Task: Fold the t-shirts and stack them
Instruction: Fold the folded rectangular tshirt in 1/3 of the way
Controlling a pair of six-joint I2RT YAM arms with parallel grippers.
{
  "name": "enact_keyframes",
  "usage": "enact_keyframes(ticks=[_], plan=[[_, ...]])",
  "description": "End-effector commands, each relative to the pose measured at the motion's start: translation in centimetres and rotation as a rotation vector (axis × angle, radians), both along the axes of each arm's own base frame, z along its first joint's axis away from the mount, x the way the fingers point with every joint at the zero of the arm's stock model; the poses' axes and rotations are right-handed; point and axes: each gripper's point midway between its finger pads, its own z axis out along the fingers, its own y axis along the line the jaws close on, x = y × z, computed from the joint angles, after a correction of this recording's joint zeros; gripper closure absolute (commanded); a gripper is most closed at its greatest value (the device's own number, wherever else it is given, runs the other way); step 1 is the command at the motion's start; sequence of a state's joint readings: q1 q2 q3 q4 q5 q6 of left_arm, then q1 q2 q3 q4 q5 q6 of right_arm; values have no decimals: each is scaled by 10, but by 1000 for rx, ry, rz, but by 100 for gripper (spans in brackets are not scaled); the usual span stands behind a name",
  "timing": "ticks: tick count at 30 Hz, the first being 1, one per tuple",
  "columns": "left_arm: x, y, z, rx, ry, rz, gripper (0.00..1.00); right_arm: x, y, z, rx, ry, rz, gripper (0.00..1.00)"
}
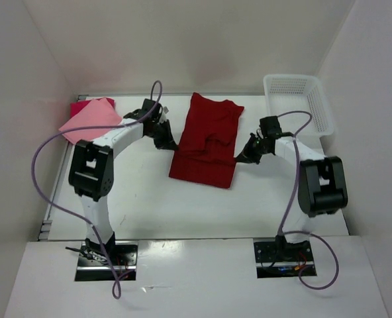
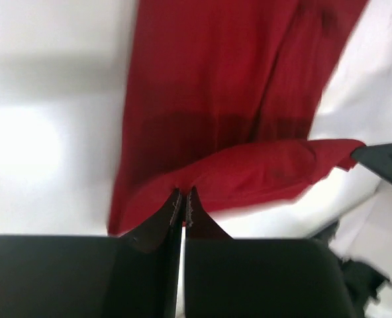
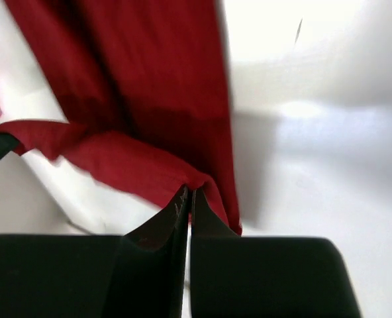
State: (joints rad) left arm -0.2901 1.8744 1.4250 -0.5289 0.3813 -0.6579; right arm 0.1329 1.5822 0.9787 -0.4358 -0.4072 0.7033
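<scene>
The dark crimson t-shirt lies lengthwise in the middle of the table, partly folded. My left gripper is shut on its left edge and my right gripper is shut on its right edge. A fold of the cloth is lifted between them. In the left wrist view the gripper pinches the crimson cloth. In the right wrist view the gripper pinches the same cloth. The light pink t-shirt lies folded at the back left on the magenta-red t-shirt, of which only a corner shows.
A white lattice basket stands at the back right corner. White walls close in the table on the left, back and right. Purple cables loop from both arms.
</scene>
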Motion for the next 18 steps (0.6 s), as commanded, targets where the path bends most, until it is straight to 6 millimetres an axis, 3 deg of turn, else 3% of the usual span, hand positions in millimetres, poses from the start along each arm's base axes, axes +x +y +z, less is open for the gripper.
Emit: enact_keyframes(ticks=[1,5,6,11,14,18], plan=[[60,-11,2,6,-108,21,100,54,-19,0,-76,-96,20,100],[86,-16,-3,8,-129,51,98,74,-24,-15,-90,-88,11,100],[96,-19,4,0,-154,52,98,78,-28,-16,-90,-87,0,100],[103,-8,-30,55,-104,95,97,98,-23,-32,-69,-80,13,99],[102,-4,-38,61,-105,131,97,105,-21,-28,-61,-87,17,99],[106,2,-31,75,-140,174,94,118,-17,-22,-63,-106,15,99]])
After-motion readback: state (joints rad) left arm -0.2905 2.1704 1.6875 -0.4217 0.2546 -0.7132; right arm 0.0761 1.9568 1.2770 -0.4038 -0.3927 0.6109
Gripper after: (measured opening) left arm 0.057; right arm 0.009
